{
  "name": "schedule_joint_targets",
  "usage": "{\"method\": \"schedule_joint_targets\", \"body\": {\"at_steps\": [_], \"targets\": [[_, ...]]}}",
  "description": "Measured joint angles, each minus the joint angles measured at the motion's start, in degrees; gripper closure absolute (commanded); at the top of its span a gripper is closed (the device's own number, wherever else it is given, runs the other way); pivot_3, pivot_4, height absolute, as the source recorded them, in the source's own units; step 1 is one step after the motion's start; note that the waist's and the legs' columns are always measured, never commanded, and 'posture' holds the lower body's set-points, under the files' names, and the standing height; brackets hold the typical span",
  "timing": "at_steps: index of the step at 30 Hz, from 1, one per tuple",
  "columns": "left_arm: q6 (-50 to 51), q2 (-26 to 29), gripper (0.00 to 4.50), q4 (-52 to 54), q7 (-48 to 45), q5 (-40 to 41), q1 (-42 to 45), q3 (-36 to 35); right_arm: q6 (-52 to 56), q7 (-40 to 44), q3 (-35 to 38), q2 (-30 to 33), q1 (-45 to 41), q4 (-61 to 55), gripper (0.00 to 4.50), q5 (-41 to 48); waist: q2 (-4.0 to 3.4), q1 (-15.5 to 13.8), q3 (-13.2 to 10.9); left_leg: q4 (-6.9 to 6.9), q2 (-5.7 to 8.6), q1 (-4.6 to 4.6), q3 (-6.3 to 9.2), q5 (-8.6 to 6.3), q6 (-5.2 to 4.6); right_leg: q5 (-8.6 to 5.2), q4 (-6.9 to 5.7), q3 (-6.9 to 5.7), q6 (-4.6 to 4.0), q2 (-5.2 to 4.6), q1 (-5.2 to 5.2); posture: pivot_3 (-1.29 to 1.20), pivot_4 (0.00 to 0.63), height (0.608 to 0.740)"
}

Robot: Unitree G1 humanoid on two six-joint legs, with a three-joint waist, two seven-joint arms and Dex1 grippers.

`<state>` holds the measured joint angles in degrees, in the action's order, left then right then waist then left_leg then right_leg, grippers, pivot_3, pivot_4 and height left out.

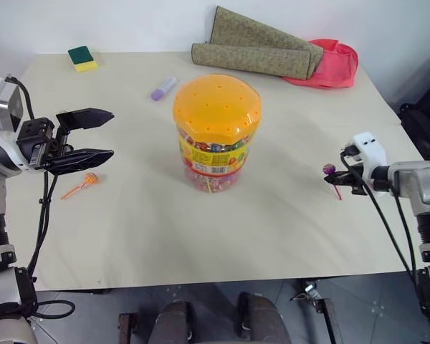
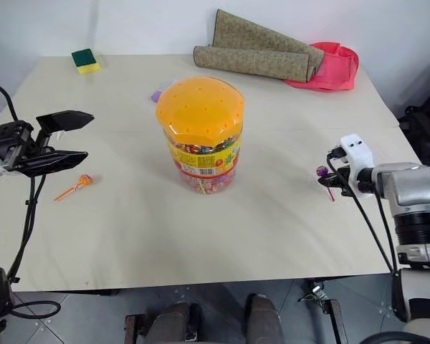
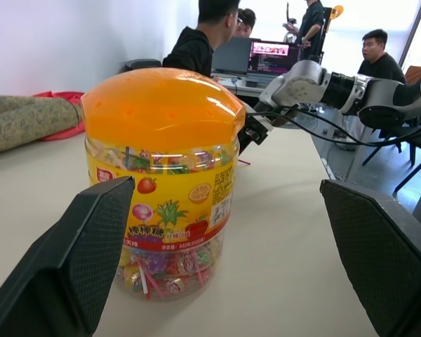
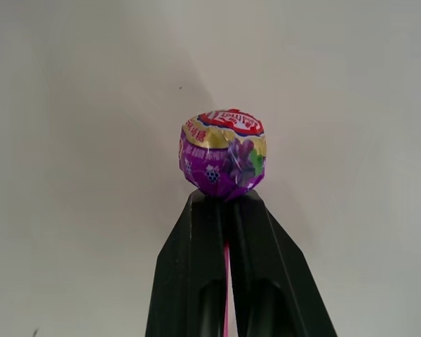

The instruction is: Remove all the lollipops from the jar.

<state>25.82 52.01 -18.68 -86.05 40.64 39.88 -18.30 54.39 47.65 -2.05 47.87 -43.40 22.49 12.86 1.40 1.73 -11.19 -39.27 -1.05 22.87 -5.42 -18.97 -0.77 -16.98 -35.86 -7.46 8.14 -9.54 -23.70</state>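
Observation:
The jar [image 1: 215, 136] stands mid-table, clear plastic under a wide orange lid, colourful sweets inside [image 3: 161, 203]. An orange lollipop [image 1: 82, 184] lies on the table to the jar's left. My left gripper [image 1: 100, 134] hovers open above that lollipop, its fingers [image 3: 77, 260] pointing at the jar with nothing between them. My right gripper [image 1: 337, 179] is low over the table on the right, shut on the pink stick of a purple lollipop [image 4: 223, 156], whose wrapped head sits just past the fingertips.
A lilac capsule-shaped piece [image 1: 163, 88] lies behind the jar. A green-and-yellow sponge [image 1: 82, 58] sits at the far left corner. Rolled mats [image 1: 261, 46] and red cloth [image 1: 333, 64] lie at the back right. Several people sit at desks beyond the table.

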Motion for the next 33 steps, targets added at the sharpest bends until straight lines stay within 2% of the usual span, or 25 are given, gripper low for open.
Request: {"method": "schedule_joint_targets", "body": {"at_steps": [5,11,14,20,24,29,33], "targets": [[-0.09,0.05,0.0,0.28,0.01,0.48,-0.5,0.11,-3.3,-0.37,0.0,-0.14,-0.96,3.48,3.11,-0.88,0.0,-0.08,0.0,-0.03,0.0,0.0,0.03,0.0,0.0,0.0,0.0,-0.02,0.0,0.0,0.03,0.0,0.15,0.74],[0.44,0.42,0.0,1.98,0.07,0.54,-2.3,0.14,-3.76,0.14,0.06,0.0,-0.95,3.47,0.97,-0.87,0.0,-0.09,0.0,-0.04,0.0,0.01,0.05,0.0,0.0,0.0,0.0,-0.03,0.0,0.0,0.03,0.0,0.15,0.74],[0.72,0.61,0.0,2.51,0.08,0.55,-2.33,0.16,-3.04,0.78,0.22,1.0,-0.63,1.85,0.03,-0.61,-0.02,-0.16,-0.01,-0.05,0.0,0.01,0.06,0.0,0.0,0.0,0.0,-0.03,0.0,0.0,0.03,0.0,0.15,0.74],[2.06,0.6,0.0,2.04,2.44,0.25,-2.3,-0.11,-1.6,7.07,4.27,8.25,4.09,-9.61,0.03,3.76,-0.02,-0.28,-0.01,-0.04,0.0,0.03,0.07,0.0,0.0,0.0,0.0,-0.04,0.0,0.0,0.03,0.0,0.15,0.74],[2.61,0.86,0.0,1.79,4.8,-1.51,-2.59,-0.09,-5.51,14.43,11.4,12.12,8.62,-18.23,0.03,9.49,-0.02,-0.31,-0.01,-0.05,0.0,0.02,0.07,0.0,0.0,0.0,0.0,-0.04,0.0,0.0,0.04,0.0,0.15,0.74],[1.15,1.84,0.0,1.77,6.03,-3.79,-6.97,0.1,-17.25,24.14,17.71,9.95,13.33,-25.15,0.03,16.31,-0.02,-0.07,-0.01,0.05,-0.02,-0.19,-0.01,0.0,0.0,0.0,0.01,-0.05,0.0,0.01,0.15,0.0,0.15,0.74],[1.59,3.18,0.0,0.57,5.27,-3.96,-10.51,-0.31,-27.72,29.85,13.22,7.62,17.71,-24.04,0.03,14.95,-0.01,-0.2,-0.01,0.03,-0.01,-0.23,-0.03,-0.01,-0.01,0.0,0.02,-0.02,0.0,0.0,0.21,0.0,0.15,0.74]]}}
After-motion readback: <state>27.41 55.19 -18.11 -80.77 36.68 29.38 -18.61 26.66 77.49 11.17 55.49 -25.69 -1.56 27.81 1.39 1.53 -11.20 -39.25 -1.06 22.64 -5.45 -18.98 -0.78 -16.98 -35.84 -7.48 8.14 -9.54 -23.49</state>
